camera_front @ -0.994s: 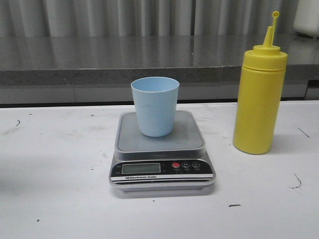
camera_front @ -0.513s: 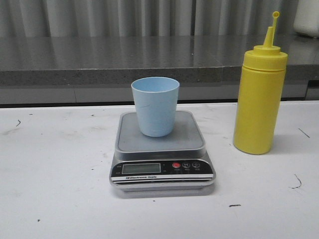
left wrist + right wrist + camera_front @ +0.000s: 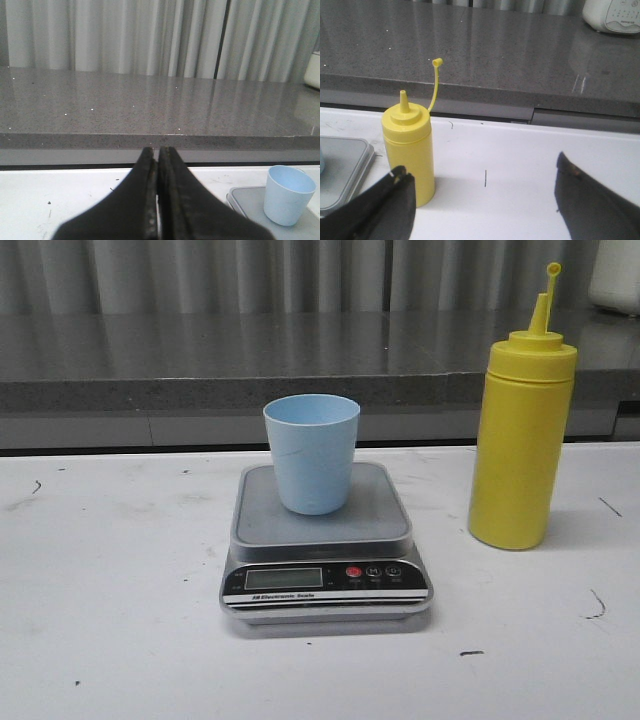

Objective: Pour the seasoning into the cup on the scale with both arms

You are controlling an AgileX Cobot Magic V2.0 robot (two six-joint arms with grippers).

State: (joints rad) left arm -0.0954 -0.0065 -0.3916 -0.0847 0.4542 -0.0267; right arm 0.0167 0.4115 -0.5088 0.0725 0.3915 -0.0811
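Your left gripper (image 3: 157, 200) is pressed closed on nothing; your right gripper (image 3: 485, 200) gapes wide, empty. Ahead, the cup (image 3: 311, 453) stands upright on the scale (image 3: 325, 550), the seasoning (image 3: 521, 430) upright on the table (image 3: 110, 580) to its right

The front camera faces the bench's (image 3: 100, 570) far edge, low and close. Both wrist cameras look likewise; the left shares the cup (image 3: 289, 194), the right the seasoning (image 3: 410, 155).

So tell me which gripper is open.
The right gripper: its fingers stand wide apart, facing the bottle. The left gripper has its fingers pressed together, holding nothing.
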